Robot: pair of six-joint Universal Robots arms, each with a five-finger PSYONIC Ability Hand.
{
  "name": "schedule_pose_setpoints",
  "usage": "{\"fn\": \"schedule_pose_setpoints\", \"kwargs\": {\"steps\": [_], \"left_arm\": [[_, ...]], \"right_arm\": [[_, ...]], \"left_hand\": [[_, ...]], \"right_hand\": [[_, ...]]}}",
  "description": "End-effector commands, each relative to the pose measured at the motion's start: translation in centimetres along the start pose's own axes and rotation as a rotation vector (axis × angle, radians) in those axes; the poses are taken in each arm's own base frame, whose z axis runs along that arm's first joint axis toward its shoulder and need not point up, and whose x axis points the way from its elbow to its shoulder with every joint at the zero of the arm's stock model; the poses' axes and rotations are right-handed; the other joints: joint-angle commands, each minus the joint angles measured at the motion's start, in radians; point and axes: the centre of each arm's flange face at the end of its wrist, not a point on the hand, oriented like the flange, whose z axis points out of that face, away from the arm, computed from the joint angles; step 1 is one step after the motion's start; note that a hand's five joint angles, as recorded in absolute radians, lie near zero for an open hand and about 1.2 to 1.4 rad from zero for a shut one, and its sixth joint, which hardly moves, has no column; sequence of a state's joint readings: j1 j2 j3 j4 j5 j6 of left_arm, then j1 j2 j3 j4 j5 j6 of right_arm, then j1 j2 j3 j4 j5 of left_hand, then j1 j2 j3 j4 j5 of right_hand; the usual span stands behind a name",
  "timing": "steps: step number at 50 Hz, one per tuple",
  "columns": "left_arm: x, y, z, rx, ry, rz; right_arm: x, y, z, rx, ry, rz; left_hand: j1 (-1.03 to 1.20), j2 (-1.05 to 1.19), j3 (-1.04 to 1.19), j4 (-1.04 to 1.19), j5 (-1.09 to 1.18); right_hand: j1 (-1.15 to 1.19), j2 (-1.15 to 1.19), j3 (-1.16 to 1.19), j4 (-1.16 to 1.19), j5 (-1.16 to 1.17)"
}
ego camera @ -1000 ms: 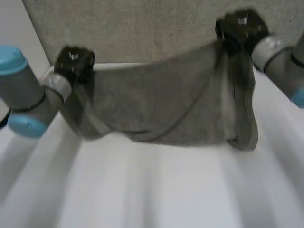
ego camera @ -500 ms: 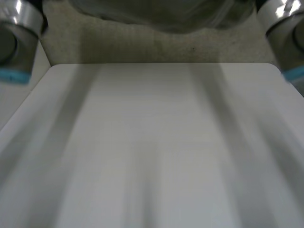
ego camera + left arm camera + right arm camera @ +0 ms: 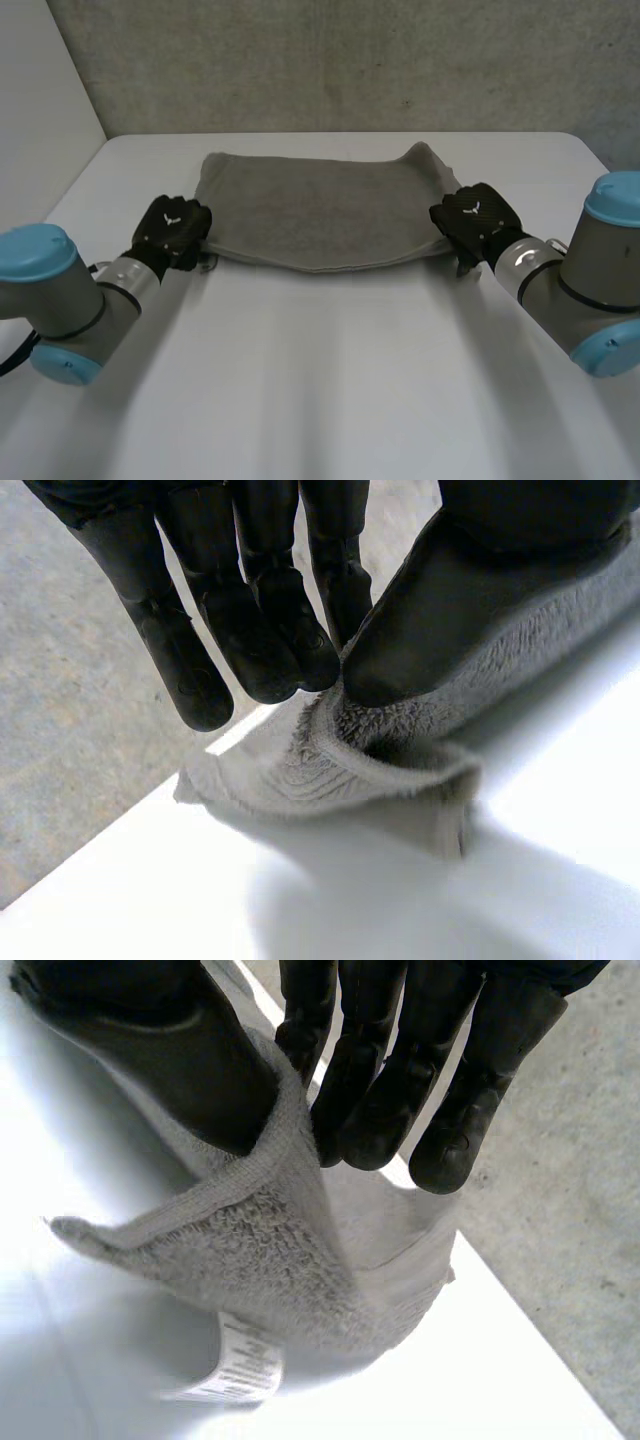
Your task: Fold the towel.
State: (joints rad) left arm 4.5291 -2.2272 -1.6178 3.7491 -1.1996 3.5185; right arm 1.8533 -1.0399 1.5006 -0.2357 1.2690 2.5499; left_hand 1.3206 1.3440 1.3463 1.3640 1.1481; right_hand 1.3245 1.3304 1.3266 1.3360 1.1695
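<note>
The towel (image 3: pixel 320 215) lay flat on the counter's (image 3: pixel 330 380) far half, its long axis running from hand to hand. The left hand (image 3: pixel 172 232) pinched its near left corner between thumb and fingers. The right hand (image 3: pixel 472 222) pinched the near right corner likewise. A label (image 3: pixel 235 1365) there was unreadable.

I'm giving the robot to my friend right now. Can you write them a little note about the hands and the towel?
Left hand: shut on the towel, pinching its near left corner between thumb and fingers.
Right hand: pinches the near right corner the same way. A label sits by that corner.
The towel lies spread on the far half of the table.
Done: it looks doubled at both corners, so one fold may be in.
Left: probably fold it again, then let go.
</note>
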Motion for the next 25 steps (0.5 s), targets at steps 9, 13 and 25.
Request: {"fn": "schedule_pose_setpoints", "kwargs": {"steps": [9,13,25], "left_arm": [[-0.9,2.5,0.7,-0.048,-0.026,0.054],[-1.2,2.1,0.7,-0.043,-0.045,0.059],[-2.0,1.7,1.1,-0.025,-0.126,0.029]], "right_arm": [[0.7,1.6,-1.4,-0.059,0.020,0.084],[1.2,1.9,-1.4,-0.068,0.034,0.138],[1.3,1.3,-2.0,-0.060,0.044,0.146]], "left_hand": [[-0.323,-0.347,-0.349,-0.367,-0.325],[-0.414,-0.437,-0.440,-0.457,-0.416],[-0.461,-0.485,-0.487,-0.505,-0.463]], "right_hand": [[0.072,0.066,0.070,0.060,0.052],[0.072,0.066,0.070,0.060,0.052],[0.072,0.066,0.070,0.060,0.052]]}}
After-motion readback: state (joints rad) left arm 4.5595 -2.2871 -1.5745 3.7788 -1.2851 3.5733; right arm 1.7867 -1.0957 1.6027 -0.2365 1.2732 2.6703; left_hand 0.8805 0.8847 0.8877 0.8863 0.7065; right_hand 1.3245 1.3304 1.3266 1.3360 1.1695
